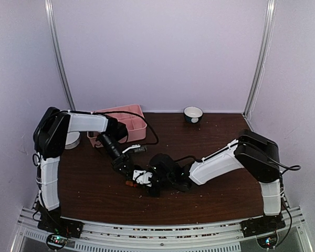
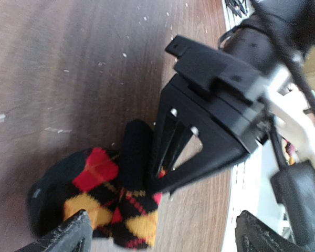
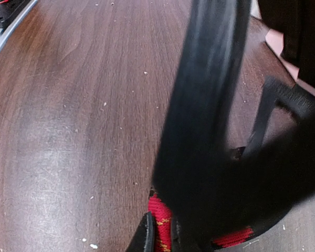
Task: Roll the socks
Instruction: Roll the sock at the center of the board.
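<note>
We see the argyle sock (image 2: 102, 197) lying on the dark, speck-strewn wooden table (image 1: 210, 142), enclosed by pale lilac walls (image 1: 157, 52). The right gripper (image 2: 156, 181) pinches the sock. The left gripper (image 2: 164, 220) hangs above it, fingers spread wide.

I see the right gripper (image 3: 161, 236) low over the speckled brown table (image 3: 68, 131), its jaws nipping a red-and-black sock (image 3: 157, 214), well in from the table's railed edge. One blurred black finger (image 3: 199, 131) fills mid-view.
</note>
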`<state>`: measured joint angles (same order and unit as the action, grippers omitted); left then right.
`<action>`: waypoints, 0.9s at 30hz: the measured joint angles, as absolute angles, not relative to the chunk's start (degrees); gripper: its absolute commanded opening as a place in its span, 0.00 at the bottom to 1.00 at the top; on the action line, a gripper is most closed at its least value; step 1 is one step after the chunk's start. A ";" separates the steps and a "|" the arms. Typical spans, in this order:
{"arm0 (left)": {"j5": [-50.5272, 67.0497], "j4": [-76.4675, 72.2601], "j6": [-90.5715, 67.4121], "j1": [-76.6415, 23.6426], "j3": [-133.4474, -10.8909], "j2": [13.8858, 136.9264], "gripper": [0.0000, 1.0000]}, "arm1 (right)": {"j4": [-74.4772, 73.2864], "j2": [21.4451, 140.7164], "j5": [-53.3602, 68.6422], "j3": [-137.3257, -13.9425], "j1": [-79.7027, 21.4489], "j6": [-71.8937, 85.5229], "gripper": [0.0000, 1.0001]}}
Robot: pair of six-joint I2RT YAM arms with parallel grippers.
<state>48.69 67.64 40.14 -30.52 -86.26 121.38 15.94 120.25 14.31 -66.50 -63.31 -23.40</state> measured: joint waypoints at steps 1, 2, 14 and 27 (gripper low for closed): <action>48.31 67.26 40.03 -30.11 -85.78 120.14 0.98 | 15.64 120.25 15.00 -66.57 -63.09 -22.61 0.07; 47.68 66.89 39.88 -29.52 -85.21 118.63 0.98 | 15.35 120.25 15.68 -66.67 -62.89 -22.06 0.05; 37.45 58.28 36.88 -26.26 -80.88 104.71 0.98 | 8.32 120.36 28.03 -69.89 -59.51 -7.09 0.00; 24.18 43.72 30.87 -26.28 -67.79 90.28 0.98 | 11.75 120.01 40.32 -66.28 -58.98 16.97 0.00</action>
